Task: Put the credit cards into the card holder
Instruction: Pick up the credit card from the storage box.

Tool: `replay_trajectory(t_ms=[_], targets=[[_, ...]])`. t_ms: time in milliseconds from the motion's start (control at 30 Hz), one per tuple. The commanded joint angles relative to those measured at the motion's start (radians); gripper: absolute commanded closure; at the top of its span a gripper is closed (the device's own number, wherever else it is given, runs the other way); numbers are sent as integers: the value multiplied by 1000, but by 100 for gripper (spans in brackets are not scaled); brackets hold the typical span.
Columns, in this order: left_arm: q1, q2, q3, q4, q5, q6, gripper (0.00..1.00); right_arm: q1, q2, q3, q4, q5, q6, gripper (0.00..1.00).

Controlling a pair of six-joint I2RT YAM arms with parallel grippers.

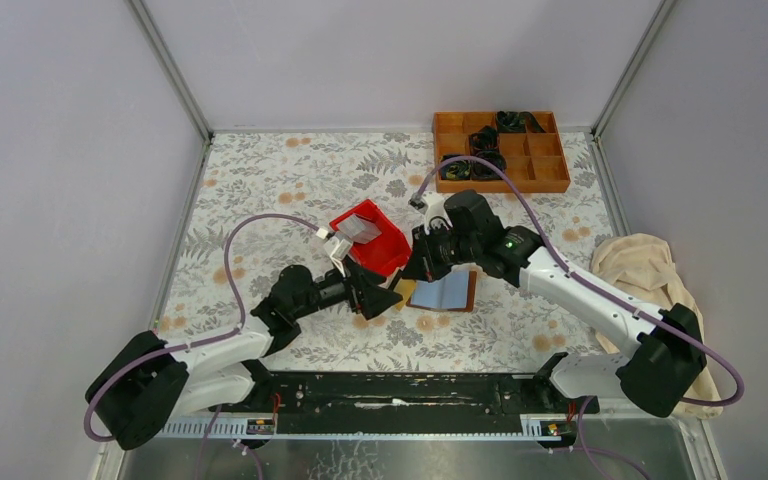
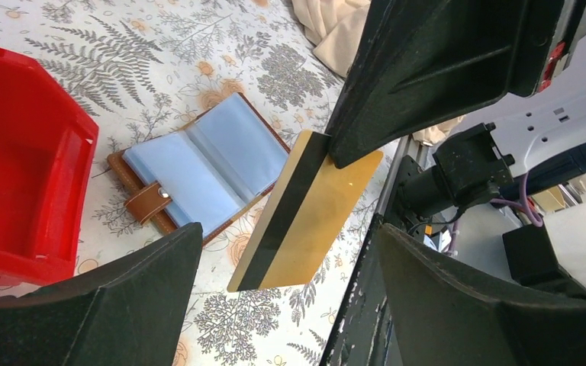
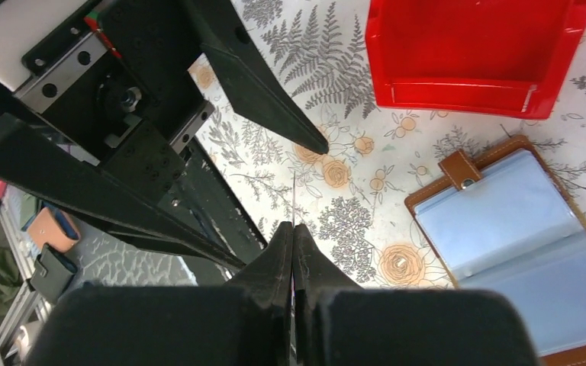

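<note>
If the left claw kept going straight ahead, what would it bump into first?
Most likely the gold credit card pinched in the right claw; it hangs right in front of the open left claw.

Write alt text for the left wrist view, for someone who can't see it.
The shut right end effector holds a gold card with a black stripe between the fingers of the open left end effector. Beyond it, an open brown card holder lies on the floral table, beside a red bin.

Open card holder [image 1: 448, 291] mid-view, gold card [image 1: 406, 292] just beside it, red bin [image 1: 392, 250] nr both
</note>
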Motion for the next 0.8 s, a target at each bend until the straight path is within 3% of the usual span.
replay_trajectory(t_ms=[0,233,400,633,767], targets=[[8,29,6,119,67,27,9,6,-15,2,37,-88,3,100],[10,37,0,137,93,39,14,-8,5,-9,48,-151,1,100],[15,75,0,189,159,14,43,-36,31,-16,55,-197,4,100],[25,137,-12,285,217,-47,54,-79,45,-19,84,-236,13,100],[35,157,-21,334,235,-74,72,-109,72,-10,92,-262,12,100]])
